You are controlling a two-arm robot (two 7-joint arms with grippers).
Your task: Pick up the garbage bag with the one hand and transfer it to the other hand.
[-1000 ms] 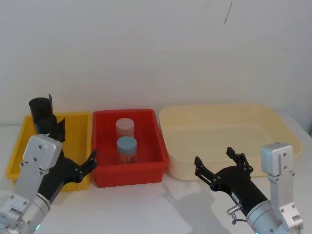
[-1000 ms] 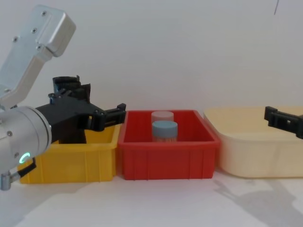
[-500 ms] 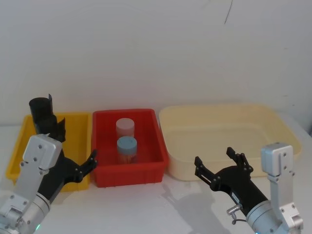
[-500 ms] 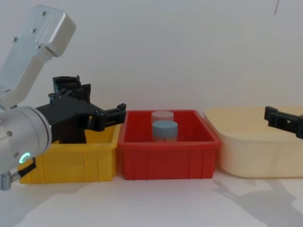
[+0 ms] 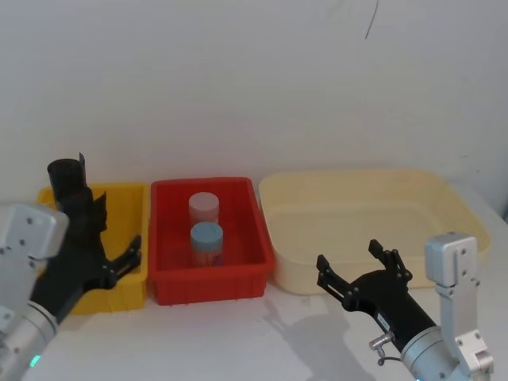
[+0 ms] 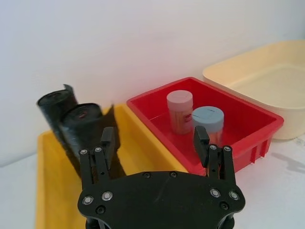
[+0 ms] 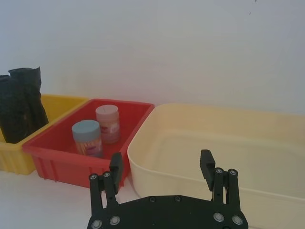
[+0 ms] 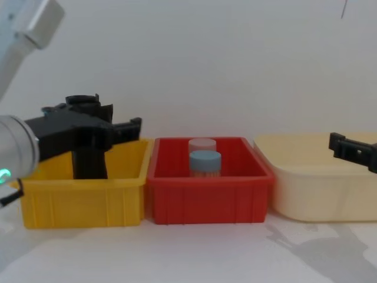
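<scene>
The garbage bag (image 6: pixel 83 129) stands in the yellow bin (image 6: pixel 52 191), just left of the red bin (image 6: pixel 257 136), beside a thinner black roll (image 6: pixel 56 102). It looks light and squashy, maybe slippery, so grab it round the middle. The left gripper (image 6: pixel 153 138), left of the red bin, is wide open and holds nothing. The right gripper (image 7: pixel 161 163), well right of the red bin, is open and empty too. The red bin holds a pink jar (image 6: pixel 180 109) and a blue jar (image 6: pixel 208 121). The cream tub (image 6: pixel 257 78) looks empty.

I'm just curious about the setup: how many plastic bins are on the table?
3. The yellow bin sits at the robot's left, the red bin in the middle, and the cream bin at the right. None seems hidden.
</scene>
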